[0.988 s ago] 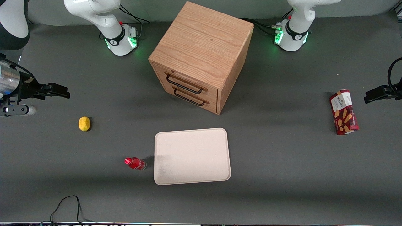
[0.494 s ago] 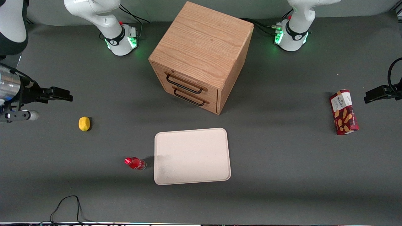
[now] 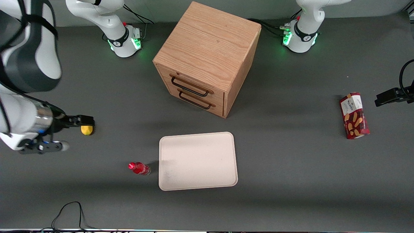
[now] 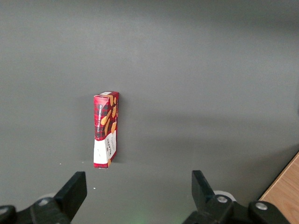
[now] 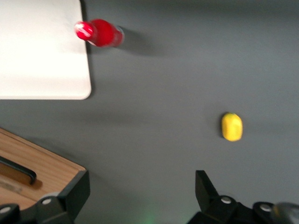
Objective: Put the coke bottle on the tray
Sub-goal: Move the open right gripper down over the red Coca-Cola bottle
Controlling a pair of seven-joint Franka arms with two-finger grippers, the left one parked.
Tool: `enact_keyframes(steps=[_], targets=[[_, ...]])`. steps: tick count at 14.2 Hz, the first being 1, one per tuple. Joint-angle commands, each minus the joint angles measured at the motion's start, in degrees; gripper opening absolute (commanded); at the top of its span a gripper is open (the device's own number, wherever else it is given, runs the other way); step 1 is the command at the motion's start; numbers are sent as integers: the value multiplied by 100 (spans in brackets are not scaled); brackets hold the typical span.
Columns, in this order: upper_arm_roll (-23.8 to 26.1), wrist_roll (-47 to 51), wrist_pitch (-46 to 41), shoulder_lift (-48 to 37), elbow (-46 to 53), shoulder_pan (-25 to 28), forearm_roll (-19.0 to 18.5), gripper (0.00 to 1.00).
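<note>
The coke bottle has a red cap and red label and stands on the grey table close beside the cream tray, toward the working arm's end. The right wrist view also shows the bottle next to the tray's edge. My right gripper hangs open and holds nothing. It is high above and off to the side of a yellow lemon, farther from the front camera than the bottle and well apart from it. Its two dark fingers stand wide apart over bare table, and the gripper has nothing between them.
A wooden two-drawer cabinet stands at the table's middle, farther from the camera than the tray; its corner shows in the right wrist view. The lemon lies far below the gripper and off to its side. A red biscuit box lies toward the parked arm's end.
My right arm has swung in toward the front camera and the table's middle, and its gripper now covers part of the lemon. Bottle, tray and the other things have not moved.
</note>
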Motion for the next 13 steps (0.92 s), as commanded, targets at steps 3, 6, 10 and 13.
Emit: enact_keyframes(steps=[3, 6, 10, 13], targets=[[205, 424, 370, 885, 878, 79, 89, 100], [196, 784, 1099, 1324, 895, 360, 37, 100], [196, 961, 1662, 1737, 1018, 422, 36, 100], [188, 936, 1936, 1967, 1027, 440, -103, 99]])
